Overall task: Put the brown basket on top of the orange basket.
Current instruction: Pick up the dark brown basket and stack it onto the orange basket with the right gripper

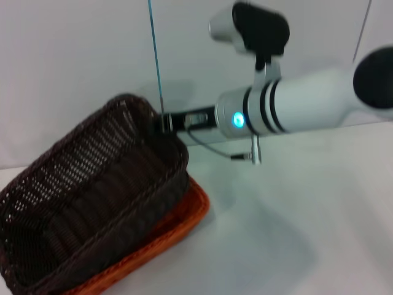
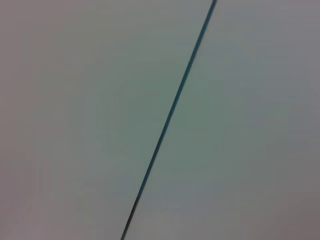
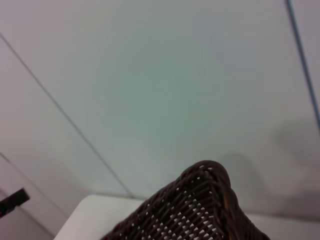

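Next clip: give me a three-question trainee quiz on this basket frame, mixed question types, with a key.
1. True or false: the brown basket sits over the orange basket.
2. Which gripper is at the brown basket's far rim? A) left B) right
3. Fill in: the orange basket shows along the brown basket's ___ edge.

Key: 1 true. 2 B, the right gripper reaches its rim corner; the left arm is out of sight. 3 lower right, in the head view.

Count: one dark brown rectangular woven wicker basket, one bright orange rectangular wicker basket under it, one white robot arm, one white table.
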Controlling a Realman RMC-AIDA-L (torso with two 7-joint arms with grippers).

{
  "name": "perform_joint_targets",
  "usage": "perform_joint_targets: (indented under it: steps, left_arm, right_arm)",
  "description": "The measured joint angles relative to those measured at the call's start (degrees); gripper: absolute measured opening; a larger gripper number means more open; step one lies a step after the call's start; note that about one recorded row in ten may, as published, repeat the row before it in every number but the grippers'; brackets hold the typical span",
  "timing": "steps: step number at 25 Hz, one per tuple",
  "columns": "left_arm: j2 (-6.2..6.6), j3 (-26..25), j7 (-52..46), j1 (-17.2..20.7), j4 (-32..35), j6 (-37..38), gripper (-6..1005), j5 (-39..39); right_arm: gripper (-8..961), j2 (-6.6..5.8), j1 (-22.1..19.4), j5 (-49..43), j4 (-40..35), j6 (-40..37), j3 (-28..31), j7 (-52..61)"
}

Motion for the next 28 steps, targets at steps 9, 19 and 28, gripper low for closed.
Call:
perform_joint_targets:
  steps: [9, 19, 28]
  left_arm:
    - [0.07, 1.81, 0.0, -0.2, -0.17, -0.04, 796, 0.54]
    - [-0.07, 1.99, -0.19, 0.01, -0.17, -0.03, 796, 0.55]
    - [-0.27, 1.62, -0.34, -0.13, -0.3, -0.03, 797, 0.52]
  right_arm:
    - [187, -0.51, -6.09, 3.55, 0.29, -2.65, -3.12, -0.16]
    - [187, -1.14, -5.45, 1.8, -0.66, -1.82, -1.32, -0.3]
    - [187, -1.23, -2.56, 1.74, -5.66, -3.55, -0.84, -0.45]
